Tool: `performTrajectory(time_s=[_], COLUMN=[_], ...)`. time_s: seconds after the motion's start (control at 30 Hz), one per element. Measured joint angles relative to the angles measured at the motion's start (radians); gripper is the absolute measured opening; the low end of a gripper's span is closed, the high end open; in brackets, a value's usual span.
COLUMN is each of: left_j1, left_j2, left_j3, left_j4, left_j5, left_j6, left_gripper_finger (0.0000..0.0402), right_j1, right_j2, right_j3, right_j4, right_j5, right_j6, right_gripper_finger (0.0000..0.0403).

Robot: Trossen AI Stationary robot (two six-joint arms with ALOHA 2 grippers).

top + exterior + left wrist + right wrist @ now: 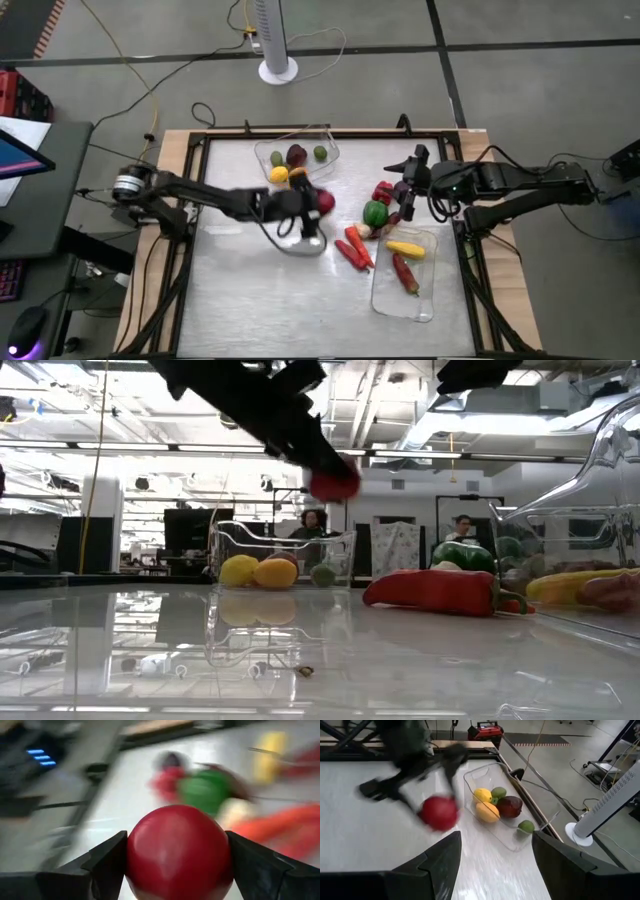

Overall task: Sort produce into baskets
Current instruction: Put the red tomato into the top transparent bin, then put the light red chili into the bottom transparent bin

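A red round fruit (177, 852) hangs above the table's middle, and my left gripper (318, 203) is shut on it. It also shows in the low view (333, 482) and in the right wrist view (439, 813). At the far edge stands a clear basket (322, 140) holding yellow, dark purple and green pieces. A second basket (428, 300) at the near right holds a yellow piece (405, 249) and a red one. Loose on the table between them lie a green pepper (375, 212), red pieces and long red peppers. My right gripper (495, 865) waits open at the right, above the table. My left gripper pinches the red fruit between its two fingers (107, 865), one on each opposite side (135, 855) of the ball. The fingers come from the table's left, slanting down. The fruit is lifted clear of the table.
The far basket (283, 560) stands just beyond the lifted fruit. A long red pepper (435, 590) lies on the table toward the right basket (600, 510). Bare tabletop (240, 290) spreads over the near left. A raised frame (195, 250) borders the table.
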Motion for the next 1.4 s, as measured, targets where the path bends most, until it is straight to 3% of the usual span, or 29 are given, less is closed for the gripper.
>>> performTrajectory(time_s=[0.17,0.47,0.77,1.0,1.2,1.27,1.4], left_j1=[0.124,0.314,0.375,0.377,0.358,0.347,0.284], left_j2=[-0.064,-0.048,-0.048,-0.059,-0.059,-0.059,-0.042], left_j3=[0.001,0.0,0.0,0.033,0.043,0.043,0.045], left_j4=[-0.048,-0.11,-0.295,-0.313,-0.311,-0.31,-0.212], left_j5=[-0.083,-0.043,-0.024,-0.027,-0.016,0.035,0.245], left_j6=[-0.012,-0.041,-0.082,-0.06,-0.061,-0.064,-0.074], left_gripper_finger=[0.0287,0.0289,0.0303,0.0359,0.037,0.037,0.037], right_j1=[0.0,0.009,0.008,0.008,0.008,0.008,0.001], right_j2=[0.011,0.036,0.037,0.037,0.037,0.037,0.037], right_j3=[0.0,0.0,-0.001,-0.001,-0.001,-0.001,-0.001], right_j4=[-0.007,-0.027,-0.037,-0.054,-0.054,-0.054,-0.051], right_j5=[0.002,0.002,0.001,-0.035,-0.035,-0.034,-0.034], right_j6=[0.009,0.017,0.027,0.041,0.055,0.054,0.046], right_gripper_finger=[0.0272,0.0272,0.0272,0.0272,0.0272,0.0272,0.0272])
